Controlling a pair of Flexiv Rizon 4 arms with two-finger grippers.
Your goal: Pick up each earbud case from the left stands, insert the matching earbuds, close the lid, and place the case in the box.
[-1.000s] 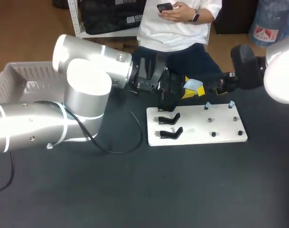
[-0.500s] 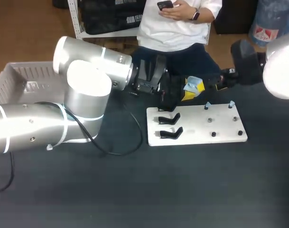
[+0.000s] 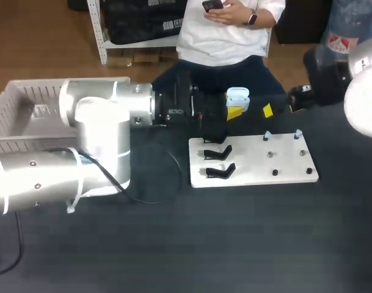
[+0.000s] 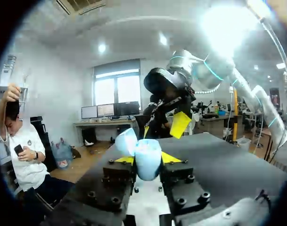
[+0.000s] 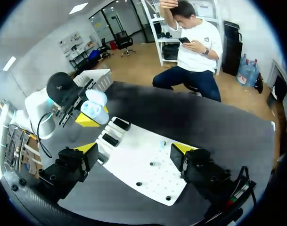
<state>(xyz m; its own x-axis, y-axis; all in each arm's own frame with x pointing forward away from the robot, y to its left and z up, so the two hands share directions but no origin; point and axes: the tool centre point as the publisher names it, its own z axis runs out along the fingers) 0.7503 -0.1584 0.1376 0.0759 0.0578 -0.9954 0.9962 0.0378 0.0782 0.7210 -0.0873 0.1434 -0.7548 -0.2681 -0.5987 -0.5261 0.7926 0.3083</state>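
Case [image 4: 148, 159] half hides left fingers' [image 4: 170, 158] yellow tips.

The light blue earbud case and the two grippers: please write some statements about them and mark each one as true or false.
1. The left gripper is shut on the light blue earbud case. True.
2. The lid of the case is closed. False: the lid stands open.
3. The right gripper is open and holds nothing. True.
4. The case rests on a black stand on the flat white board. False: the case is held in the air beyond the board's far edge, and the stand is empty.
5. The right gripper is touching the case. False: it is beside the case and apart from it.
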